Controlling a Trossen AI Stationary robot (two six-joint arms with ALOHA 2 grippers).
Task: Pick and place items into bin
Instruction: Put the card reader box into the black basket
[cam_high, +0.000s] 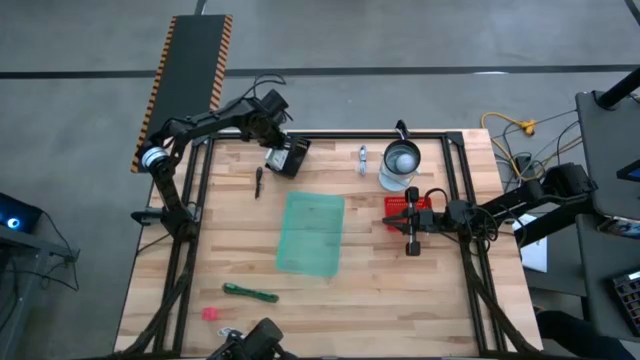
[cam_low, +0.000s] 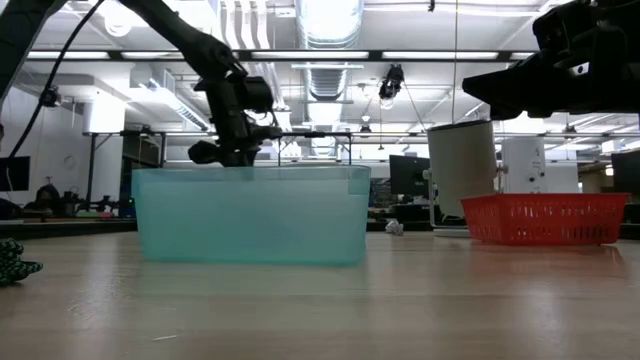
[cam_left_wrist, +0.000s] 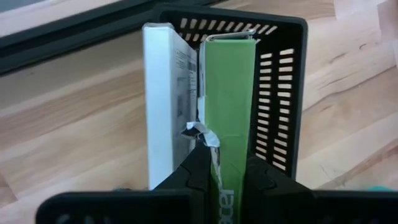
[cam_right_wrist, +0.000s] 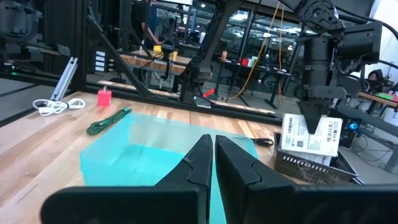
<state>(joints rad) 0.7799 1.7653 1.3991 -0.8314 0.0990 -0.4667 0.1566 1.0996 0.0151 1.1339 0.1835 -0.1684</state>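
Pinched shut on a green packet (cam_left_wrist: 230, 112) standing in the black basket (cam_high: 289, 158) at eleven o'clock of the teal bin (cam_high: 311, 232), the left gripper (cam_left_wrist: 217, 171) seems about to let go of it, while the right gripper (cam_right_wrist: 213, 155), fingers nearly closed and empty, waits at three o'clock.

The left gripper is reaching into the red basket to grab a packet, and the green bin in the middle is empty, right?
Not quite. The left gripper is at the black basket, pinching a packet, as the left wrist view shows. The red basket sits by the right gripper. The green bin does look empty.
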